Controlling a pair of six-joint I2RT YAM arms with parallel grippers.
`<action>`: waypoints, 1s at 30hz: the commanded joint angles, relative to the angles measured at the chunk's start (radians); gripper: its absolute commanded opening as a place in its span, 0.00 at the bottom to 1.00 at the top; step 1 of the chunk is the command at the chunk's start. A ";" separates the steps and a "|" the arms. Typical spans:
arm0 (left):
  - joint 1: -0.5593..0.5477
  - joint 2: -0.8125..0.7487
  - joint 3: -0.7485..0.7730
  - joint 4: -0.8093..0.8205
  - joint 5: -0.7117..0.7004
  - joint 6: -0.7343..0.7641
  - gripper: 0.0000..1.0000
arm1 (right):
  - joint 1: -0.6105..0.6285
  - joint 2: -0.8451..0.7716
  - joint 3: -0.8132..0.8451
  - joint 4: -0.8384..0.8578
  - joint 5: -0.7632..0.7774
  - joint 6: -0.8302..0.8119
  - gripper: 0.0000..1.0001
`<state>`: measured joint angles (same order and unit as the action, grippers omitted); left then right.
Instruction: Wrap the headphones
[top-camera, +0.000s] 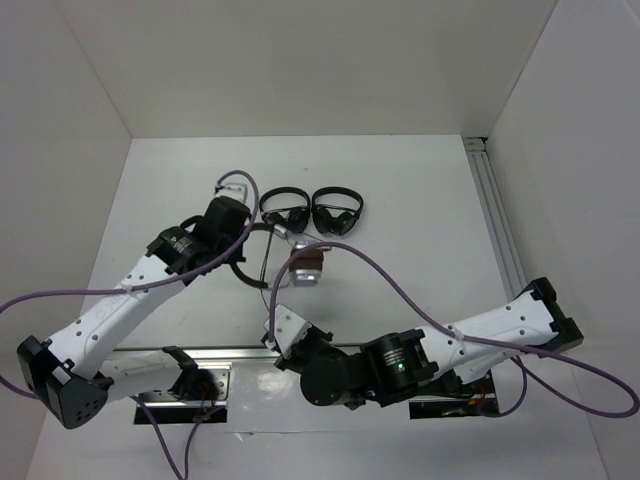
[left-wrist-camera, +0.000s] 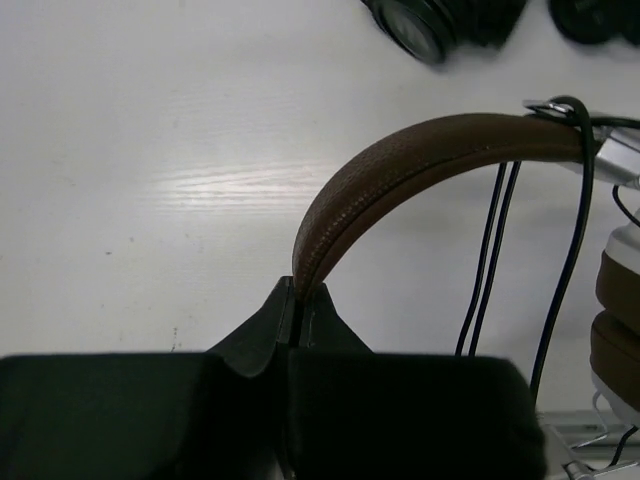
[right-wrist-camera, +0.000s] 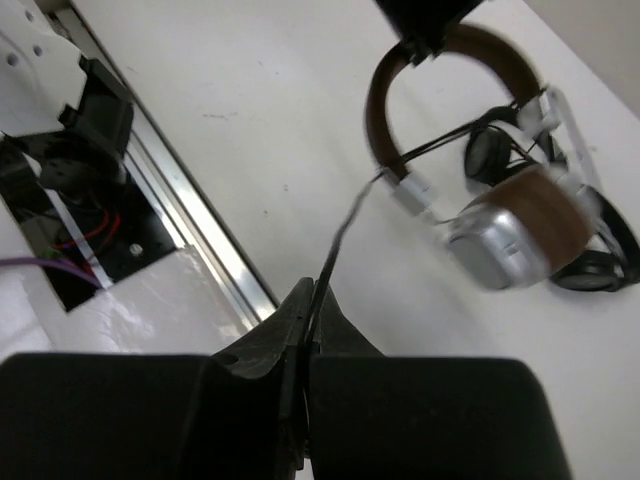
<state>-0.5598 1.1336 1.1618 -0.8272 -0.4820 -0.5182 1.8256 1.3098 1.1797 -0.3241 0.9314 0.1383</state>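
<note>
Gripping what, on each side? (operator)

My left gripper (left-wrist-camera: 297, 305) is clamped shut on the brown headband (left-wrist-camera: 400, 165) of the headphones (top-camera: 300, 262), pinching it edge-on near the middle. My right gripper (right-wrist-camera: 312, 300) is closed on the thin black cable (right-wrist-camera: 345, 225), which runs taut from my fingertips up to a metal slider. (me)

Why split the work like that? (operator)

As I judge it, one arm has to anchor the frame so the other can lead the cable around it. Holding the band leaves the span under it free for the turns, and a tight pinch on the cable should stop those turns going slack. (me)

Where does the set sit? (operator)

Mid-surface (top-camera: 400, 180), between my two arms, just in front of the smaller black headphones (top-camera: 284, 210). Whether the silver-and-brown earcup (right-wrist-camera: 520, 235) rests on the surface or hangs, I cannot tell. (me)

Counts? (operator)

One brown set. Two black headphones lie side by side, with neither gripper on them. My left wrist view shows three runs of cable under the band, two close together and one by the slider. So I'd say the wrapping is under way, not done. (me)
</note>
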 joint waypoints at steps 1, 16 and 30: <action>-0.095 -0.041 -0.037 0.089 0.104 0.139 0.00 | 0.006 -0.030 0.107 -0.222 0.030 -0.091 0.00; -0.557 -0.173 -0.126 0.069 0.154 0.181 0.00 | -0.126 -0.162 0.069 -0.454 0.061 -0.055 0.00; -0.571 -0.271 -0.136 0.102 0.467 0.259 0.00 | -0.224 -0.325 -0.049 -0.371 0.010 -0.120 0.04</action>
<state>-1.1248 0.8902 1.0225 -0.7452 -0.0849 -0.2924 1.6196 1.0298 1.1503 -0.7338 0.9176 0.0319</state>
